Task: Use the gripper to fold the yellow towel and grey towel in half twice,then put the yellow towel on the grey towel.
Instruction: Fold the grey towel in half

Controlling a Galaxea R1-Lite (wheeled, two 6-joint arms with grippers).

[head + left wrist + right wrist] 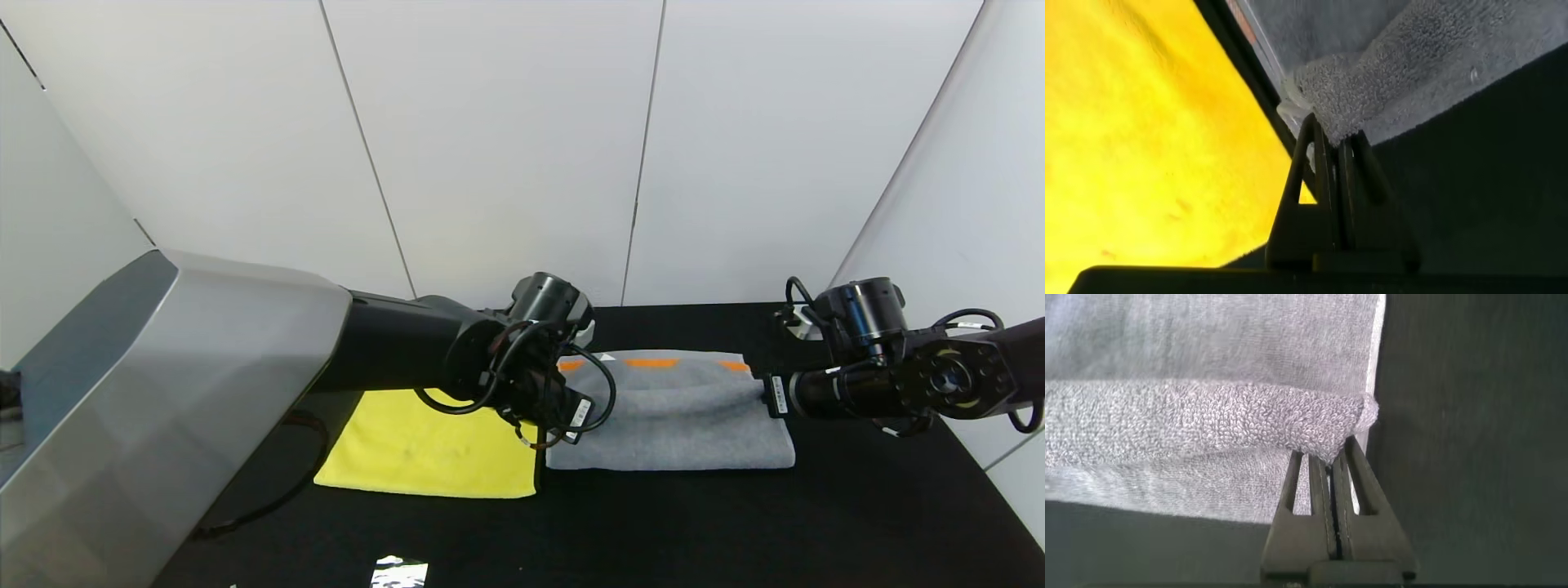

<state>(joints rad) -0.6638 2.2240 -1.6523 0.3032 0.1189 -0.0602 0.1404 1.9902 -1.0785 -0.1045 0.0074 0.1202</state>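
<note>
Grey towel (pixel 673 416) long axis 9-to-3 across bench (pixel 857 514). Left tool (pixel 1337 139) clenched on its 9 o'clock end, right tool (pixel 1331 469) clenched on 3 o'clock end; pinched ridge between. Yellow towel (pixel 416 449) flat, just beside at 9.

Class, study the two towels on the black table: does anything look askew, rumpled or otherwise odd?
The grey towel has a raised ridge running across it, because the left gripper and right gripper each pinch an end of that fold. The yellow towel lies flat beside it, nearly touching. A small shiny scrap lies at the table's near edge.
</note>
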